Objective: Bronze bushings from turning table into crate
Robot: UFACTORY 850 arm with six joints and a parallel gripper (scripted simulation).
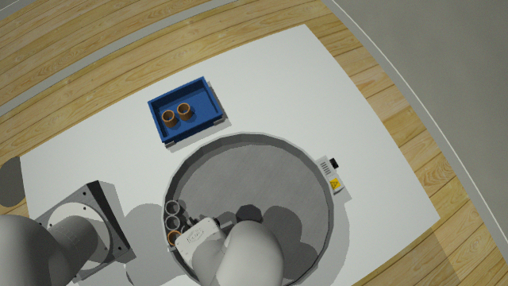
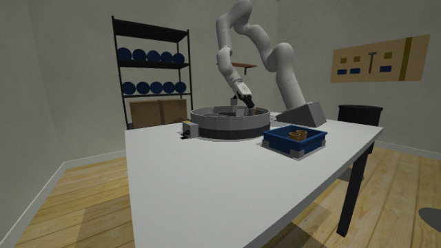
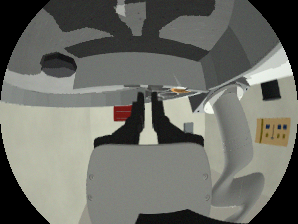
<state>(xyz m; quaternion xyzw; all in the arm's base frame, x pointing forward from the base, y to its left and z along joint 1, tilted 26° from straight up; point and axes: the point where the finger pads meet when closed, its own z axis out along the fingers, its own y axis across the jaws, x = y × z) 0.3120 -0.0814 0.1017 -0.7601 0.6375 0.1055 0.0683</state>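
The grey turning table [image 1: 248, 206] holds two steel bushings [image 1: 172, 207] [image 1: 173, 222] and one bronze bushing [image 1: 171, 237] in a row by its left rim. My gripper [image 2: 250, 104] hangs just above that rim area, beside the bronze bushing, which the wrist partly hides from above. In the wrist view the fingers stand close together with nothing between them, and a sliver of the bronze bushing [image 3: 177, 88] shows to their right. The blue crate [image 1: 191, 109] holds two bronze bushings [image 1: 168, 117] [image 1: 184, 110]; the crate also shows in the side view [image 2: 294, 138].
The arm's base [image 1: 85, 226] stands left of the turning table. A control box with a warning label [image 1: 330, 173] sits at the table's right rim. The raised rim [image 2: 230, 119] rings the turning table. The crate stands just beyond it.
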